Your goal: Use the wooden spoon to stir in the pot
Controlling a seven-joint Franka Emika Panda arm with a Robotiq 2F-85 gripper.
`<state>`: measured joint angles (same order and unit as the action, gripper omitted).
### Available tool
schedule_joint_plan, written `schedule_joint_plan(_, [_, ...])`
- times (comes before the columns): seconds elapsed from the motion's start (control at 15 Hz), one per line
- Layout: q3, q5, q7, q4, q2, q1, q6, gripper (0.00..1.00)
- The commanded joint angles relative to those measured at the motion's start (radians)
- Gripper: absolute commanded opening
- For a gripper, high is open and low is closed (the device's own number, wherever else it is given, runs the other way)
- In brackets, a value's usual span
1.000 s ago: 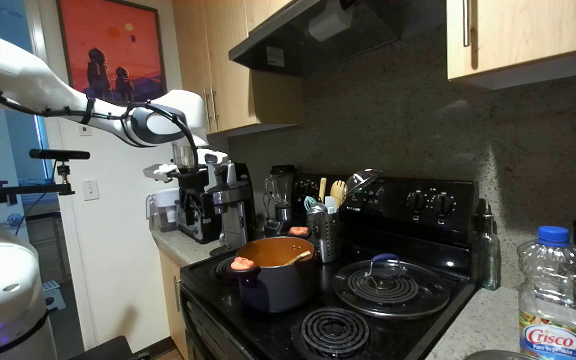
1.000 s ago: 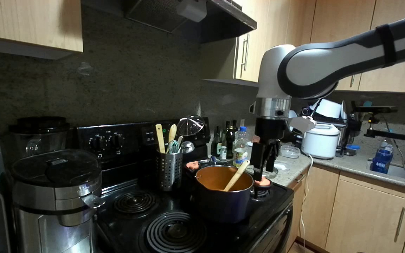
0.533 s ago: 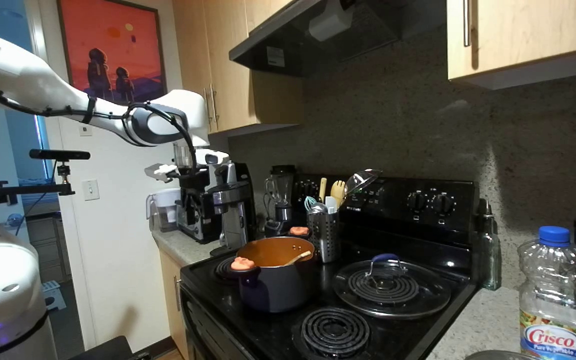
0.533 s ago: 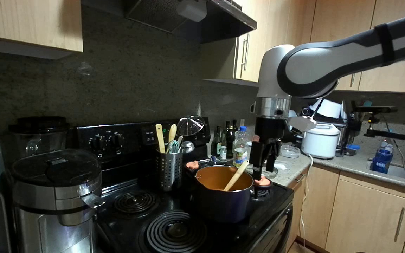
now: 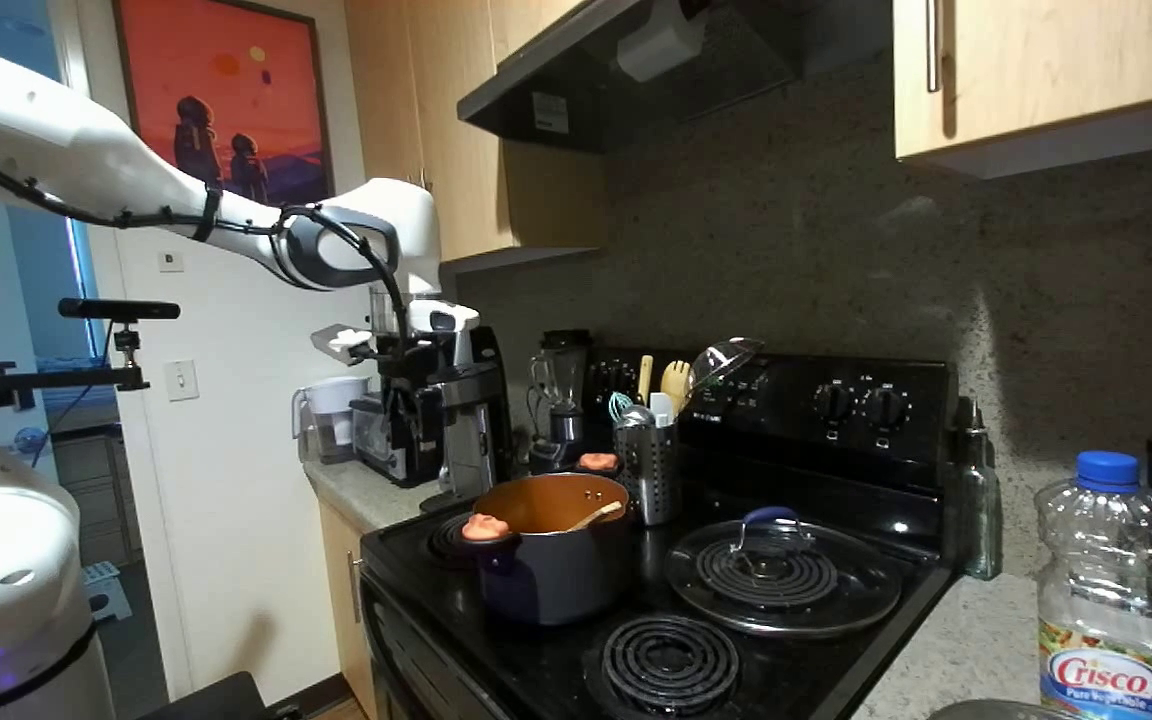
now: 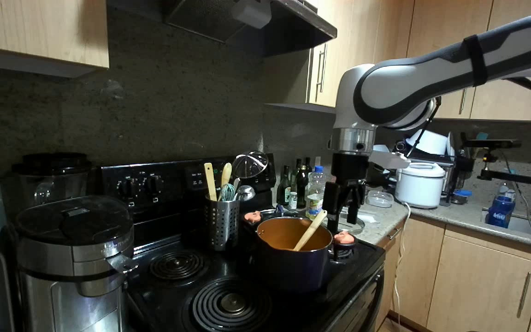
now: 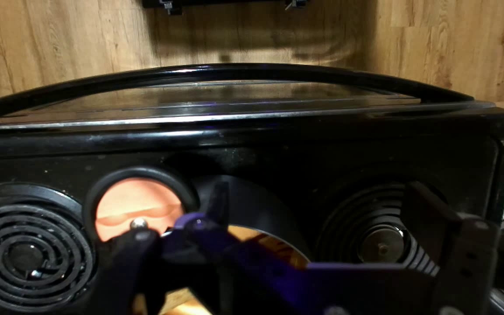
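The dark pot (image 6: pixel 288 269) with an orange-brown inside stands on the stove, also seen as the pot (image 5: pixel 556 575) from the opposite side. The wooden spoon (image 6: pixel 310 232) leans in it, pale handle rising over the rim; only a short end of the spoon (image 5: pixel 596 516) shows in an exterior view. My gripper (image 6: pixel 343 224) points down, open and with nothing held, above the pot's side handle and apart from the spoon. In the wrist view the spread fingers of the gripper (image 7: pixel 317 192) partly cover the pot's rim (image 7: pixel 269 234); I cannot make out the spoon there.
Orange pads (image 5: pixel 486 527) sit on the pot's side handles. A perforated utensil holder (image 6: pixel 221 226) stands behind the pot. A glass lid (image 5: pixel 836 590) lies over a burner. The coffee machine (image 6: pixel 74 263), an oil bottle (image 5: pixel 1111 600) and the range hood (image 6: pixel 265 27) surround the stove.
In the last half second my arm has shifted toward the pot, bringing the open gripper nearer the spoon handle. Spoon and pot have not moved.
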<state>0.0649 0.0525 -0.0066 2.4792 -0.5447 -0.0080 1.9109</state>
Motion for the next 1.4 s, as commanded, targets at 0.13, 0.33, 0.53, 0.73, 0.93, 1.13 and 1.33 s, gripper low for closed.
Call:
schedule_joint_plan(0.13, [0.009,-0.002,0.046,-0.013,0.02,-0.052,0.026,1.0])
schedule_joint_plan(0.33, [0.034,-0.001,0.045,-0.015,0.034,-0.09,0.045,1.0])
schedule_joint_plan(0.53, [0.057,-0.006,0.038,-0.015,0.044,-0.117,0.076,1.0])
schedule_joint_plan(0.73, [0.078,-0.011,0.035,-0.018,0.056,-0.143,0.122,1.0])
schedule_joint_plan(0.93, [0.105,-0.014,0.047,-0.027,0.074,-0.18,0.177,1.0])
schedule_joint_plan(1.13, [0.141,-0.004,0.083,-0.043,0.099,-0.227,0.235,1.0])
schedule_joint_plan(1.33, [0.155,-0.007,0.115,-0.051,0.122,-0.256,0.286,1.0])
